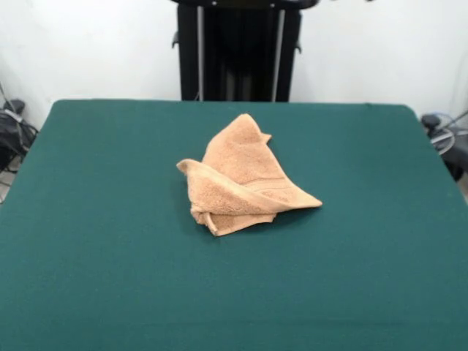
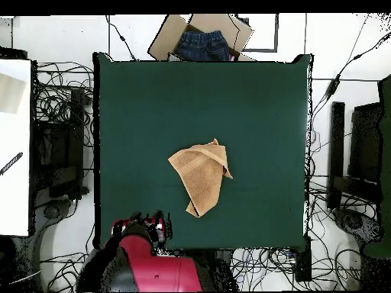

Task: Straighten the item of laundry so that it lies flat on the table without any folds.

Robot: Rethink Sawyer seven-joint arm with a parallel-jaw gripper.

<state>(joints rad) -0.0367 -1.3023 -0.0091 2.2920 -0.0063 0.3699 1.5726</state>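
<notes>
towel [image 1: 238,179] [image 2: 201,174] lies crumpled and folded near the middle of the green table [image 1: 110,256] [image 2: 137,107]. at 12 o'clock overhead, a cardboard box [image 2: 200,34] holds blue jeans [image 2: 201,44]. gripper [image 2: 150,226] at 7 o'clock, fingers' state unclear.

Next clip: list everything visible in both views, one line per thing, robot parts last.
Light orange-tan terry towel: one, crumpled and folded over itself, near the middle of the table.
Dark green felt-covered table: one, fills most of the front view.
Brown cardboard box holding blue denim cloth: one, off the table edge opposite the robot in the overhead view.
Black cables: many, tangled on the floor around the table.
Black pedestal: one, behind the table in the front view.
Red and black arm: one, drawn back at the table's edge; gripper state unclear.
</notes>
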